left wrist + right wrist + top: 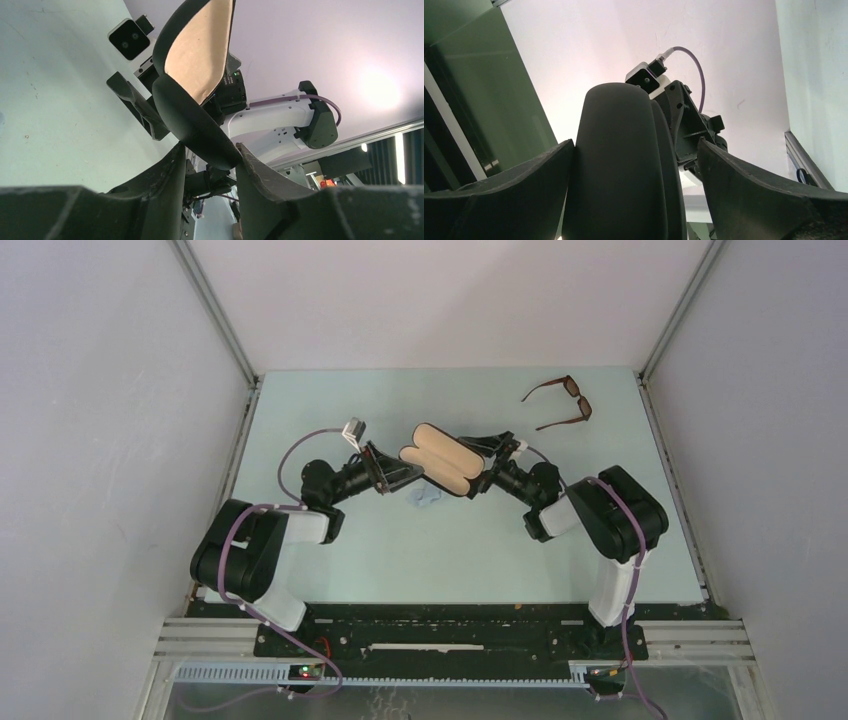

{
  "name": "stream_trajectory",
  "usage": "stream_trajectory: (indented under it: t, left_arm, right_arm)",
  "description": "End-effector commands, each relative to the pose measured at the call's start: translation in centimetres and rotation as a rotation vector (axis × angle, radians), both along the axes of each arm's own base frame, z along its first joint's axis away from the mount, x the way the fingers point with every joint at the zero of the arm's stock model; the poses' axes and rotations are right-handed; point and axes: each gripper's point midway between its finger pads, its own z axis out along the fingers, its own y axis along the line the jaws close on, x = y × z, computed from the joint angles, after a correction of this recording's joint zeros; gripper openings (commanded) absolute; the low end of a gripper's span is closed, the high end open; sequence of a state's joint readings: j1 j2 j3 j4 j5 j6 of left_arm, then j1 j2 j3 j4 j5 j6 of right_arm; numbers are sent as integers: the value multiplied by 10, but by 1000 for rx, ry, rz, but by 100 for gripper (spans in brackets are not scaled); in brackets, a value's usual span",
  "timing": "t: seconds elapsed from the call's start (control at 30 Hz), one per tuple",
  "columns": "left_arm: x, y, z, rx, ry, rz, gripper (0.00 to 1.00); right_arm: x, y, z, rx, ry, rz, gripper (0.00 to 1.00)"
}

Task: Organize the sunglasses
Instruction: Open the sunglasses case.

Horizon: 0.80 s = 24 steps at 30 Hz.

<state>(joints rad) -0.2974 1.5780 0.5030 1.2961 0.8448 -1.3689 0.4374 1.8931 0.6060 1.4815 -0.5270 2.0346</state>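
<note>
You're in a robot lab test cell, not a home or shop. The pale green worktop (pixel 400 560) is boxed in by plain white panels (pixel 100 440) joined with aluminium profiles (pixel 215 310). The left arm (pixel 250 550) and right arm (pixel 610 515) are bolted to a black base plate (pixel 450 640) on slotted rail (pixel 200 635) at the near edge. Purple cables (pixel 285 455) run loose down to a small board with lit LEDs (pixel 305 672). The left wrist view catches a strip lamp (pixel 400 157) past the enclosure.
</note>
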Motion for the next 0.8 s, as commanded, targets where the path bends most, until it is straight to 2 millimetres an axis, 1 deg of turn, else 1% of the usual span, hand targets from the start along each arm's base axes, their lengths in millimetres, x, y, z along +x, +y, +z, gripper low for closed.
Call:
stream_trajectory:
  t: [0.0, 0.07, 0.17, 0.3, 0.43, 0.57, 0.63, 0.77]
  left_arm:
    - [-8, -2, 31, -53, -112, -15, 0]
    - [-7, -1, 33, -56, -109, -8, 0]
    - [-5, -1, 34, -53, -97, -4, 0]
    - [3, -2, 30, -29, -70, 16, 0]
    - [10, -2, 29, -18, -50, 38, 0]
    - [19, -3, 28, 14, -20, 60, 0]
    - [28, -2, 22, 75, -4, 95, 0]
    - [43, 2, 14, 186, 35, 158, 0]
  right_arm:
    - [-1, -11, 18, 135, 142, 56, 100]
    - [-2, -19, 17, 120, 128, 42, 100]
    - [-3, -38, 18, 93, 90, 10, 100]
    - [-6, -64, 21, 57, 41, -21, 100]
    - [-15, -82, 15, -3, 13, -30, 100]
    - [-26, -100, 1, -73, 5, -48, 100]
    - [-32, -113, -10, -127, 16, -67, 100]
    - [-39, -125, -19, -209, 16, -83, 100]
